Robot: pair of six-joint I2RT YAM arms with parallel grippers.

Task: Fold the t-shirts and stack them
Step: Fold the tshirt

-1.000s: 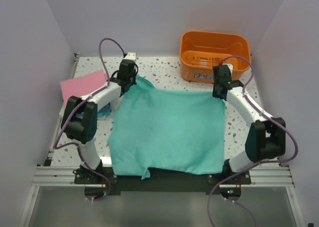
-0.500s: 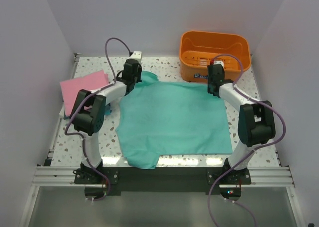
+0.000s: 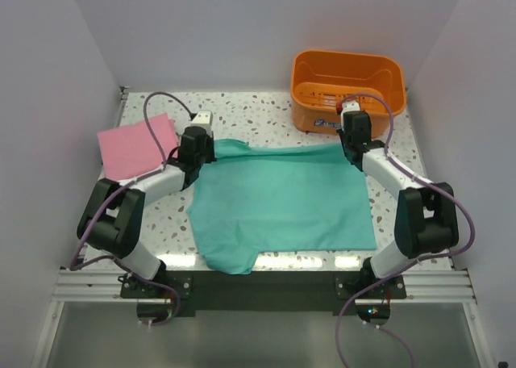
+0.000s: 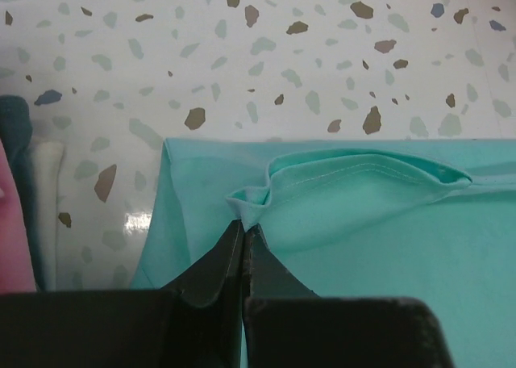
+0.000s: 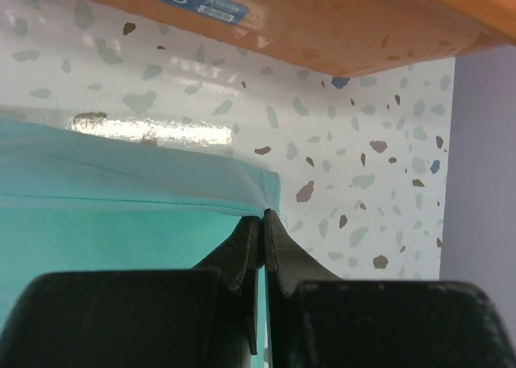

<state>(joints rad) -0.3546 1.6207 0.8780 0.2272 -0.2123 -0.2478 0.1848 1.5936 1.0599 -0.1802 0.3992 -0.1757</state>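
The teal-green t-shirt lies spread on the table's middle, its near edge lying on the table, with only a corner reaching the front. My left gripper is shut on its far left corner, low over the table. My right gripper is shut on its far right corner, close to the basket. The pink t-shirt lies folded at the far left, with a strip of the darker blue-teal t-shirt showing beside it in the left wrist view.
An orange plastic basket stands at the back right, right behind my right gripper; its wall fills the top of the right wrist view. Speckled tabletop shows behind the shirt. White walls enclose the table.
Both grippers have lowered the shirt's far edge a little; the left arm swung left and down. The shirt's far edge is still held above the table.
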